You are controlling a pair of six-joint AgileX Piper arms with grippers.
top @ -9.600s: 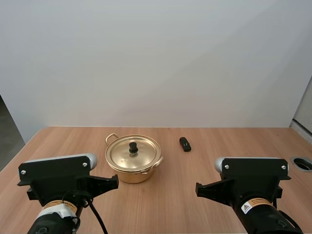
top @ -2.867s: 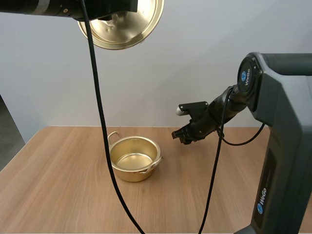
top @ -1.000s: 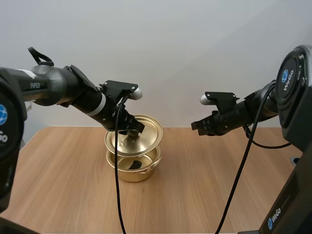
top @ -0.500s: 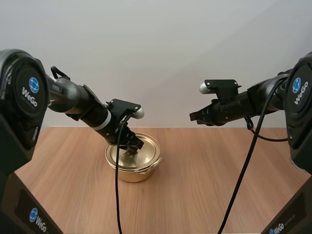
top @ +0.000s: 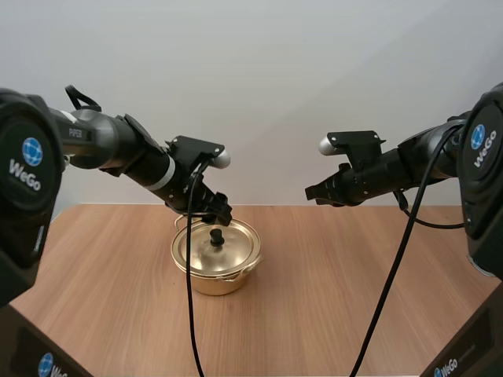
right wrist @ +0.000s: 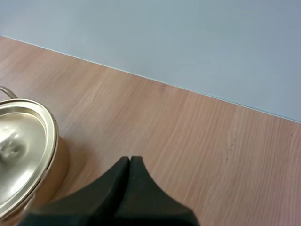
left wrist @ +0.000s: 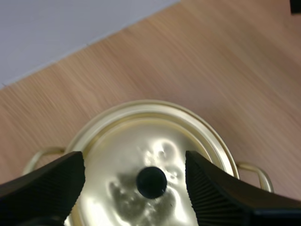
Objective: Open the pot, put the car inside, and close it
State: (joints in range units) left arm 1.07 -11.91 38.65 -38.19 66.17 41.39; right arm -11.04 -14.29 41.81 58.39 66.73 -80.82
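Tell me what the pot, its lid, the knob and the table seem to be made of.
The pot and lid look like metal with a shiny gold finish: they mirror light, and the lid shows small dents. The knob seems to be matt black plastic, though that is uncertain. The table has a wood-grain surface, perhaps laminate.

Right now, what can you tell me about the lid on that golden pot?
The lid is a round, shallow dome of shiny gold-coloured metal, its surface a little uneven, with a small black knob at its centre. It lies level on the pot and closes it, its edge resting on the pot's rim. The pot stands on the wooden table. The left gripper hovers just over the lid, open, its fingers apart on either side of the knob and not touching it.
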